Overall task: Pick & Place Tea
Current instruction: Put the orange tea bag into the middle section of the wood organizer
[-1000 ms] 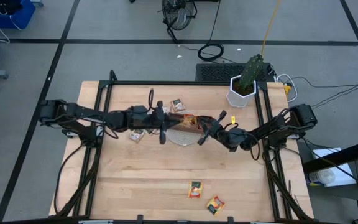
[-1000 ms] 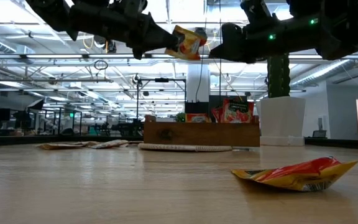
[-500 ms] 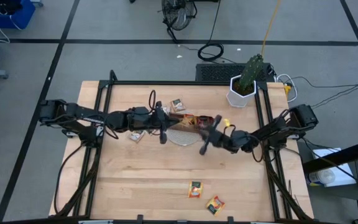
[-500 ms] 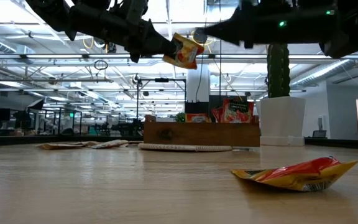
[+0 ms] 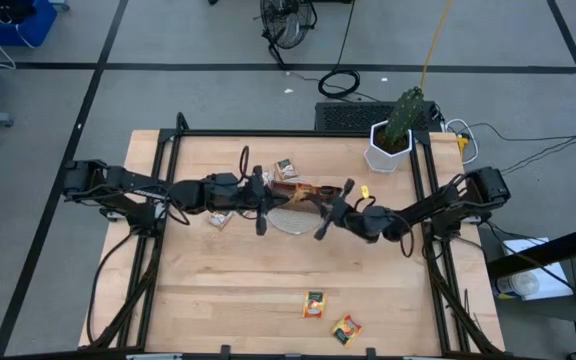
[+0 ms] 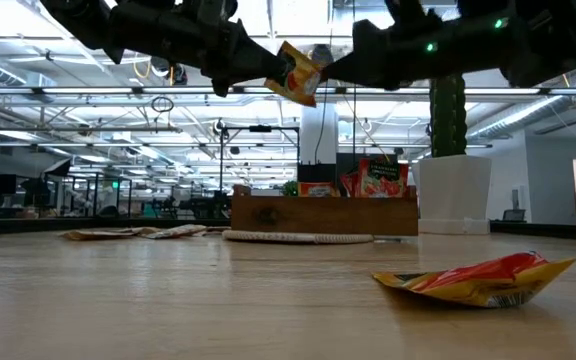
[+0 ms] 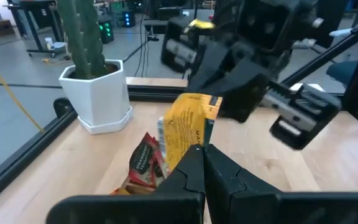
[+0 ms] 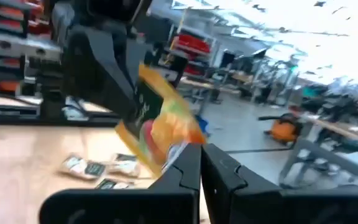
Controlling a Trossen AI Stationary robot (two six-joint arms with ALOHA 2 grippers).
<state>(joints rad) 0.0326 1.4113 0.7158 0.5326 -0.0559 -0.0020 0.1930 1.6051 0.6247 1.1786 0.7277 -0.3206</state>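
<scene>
An orange-yellow tea sachet (image 6: 298, 72) hangs high above the table between my two grippers, over the brown wooden tray (image 6: 323, 213). My left gripper (image 5: 271, 196) reaches in from the table's left and is shut on the sachet (image 7: 188, 124). My right gripper (image 5: 320, 213) reaches in from the right and is shut on the same sachet (image 8: 163, 121). Red sachets (image 6: 373, 178) stand upright in the tray. Beige sachets (image 5: 220, 217) lie flat left of the tray. My left gripper pinches the sachet's lower edge (image 7: 191, 148) between its two shut fingers, coming level from the table's left. The sachet stands up beyond the fingertips, tilted, clear of the tray. My right gripper pinches the sachet's pale sealed edge (image 8: 180, 149) between its two shut fingers, coming from the table's right, opposite the left gripper. The sachet is tilted and clear of everything below.
A white round mat (image 5: 288, 217) lies in front of the tray. A cactus in a white pot (image 5: 390, 143) stands at the far right. Two sachets (image 5: 314, 304) (image 5: 346, 329) lie near the front edge, one close to the low camera (image 6: 478, 280). A beige sachet (image 5: 286, 168) lies behind the tray.
My right gripper has moved toward the table's left, up to the sachet held by my left gripper, and now has hold of its edge. The sachet has tipped a little in the air. My left gripper has stayed nearly where it was.
</scene>
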